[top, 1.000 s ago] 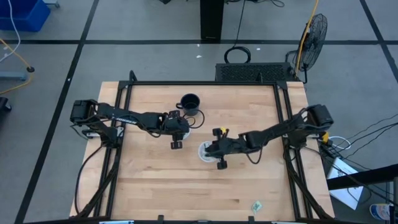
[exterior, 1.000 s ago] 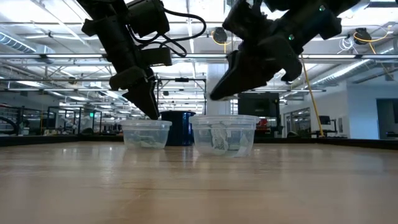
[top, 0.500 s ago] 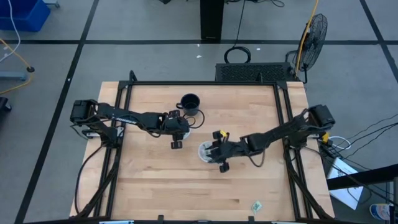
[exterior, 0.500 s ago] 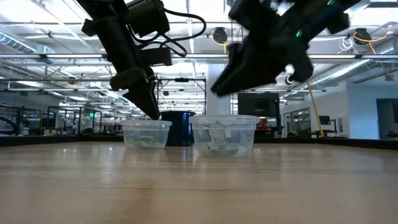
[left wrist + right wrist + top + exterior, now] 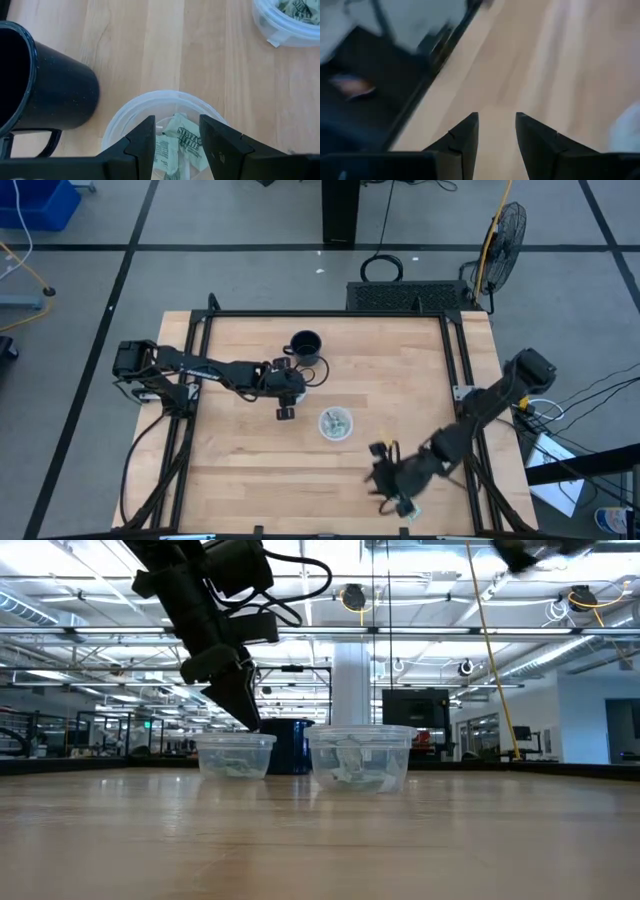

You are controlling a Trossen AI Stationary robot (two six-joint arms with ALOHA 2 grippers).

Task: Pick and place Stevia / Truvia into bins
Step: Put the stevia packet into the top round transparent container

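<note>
Left gripper (image 5: 176,122) poised directly above the left clear cup (image 5: 118,119), just beside the black mug (image 5: 47,95). Fingers (image 5: 142,142) moderately apart, nothing between them. Probably parked there to drop straight into the cup without clipping its rim. Several Stevia packets (image 5: 181,141) already lying inside.

More packets in the second cup (image 5: 336,423), mid-desk and clear of both arms.

Right gripper (image 5: 392,483) raised over the near right corner of the desk (image 5: 250,470), fingers (image 5: 465,135) parted and empty. Presumably spread to straddle the lone packet (image 5: 411,509) lying flat near the desk's edge. Not touching it yet.
</note>
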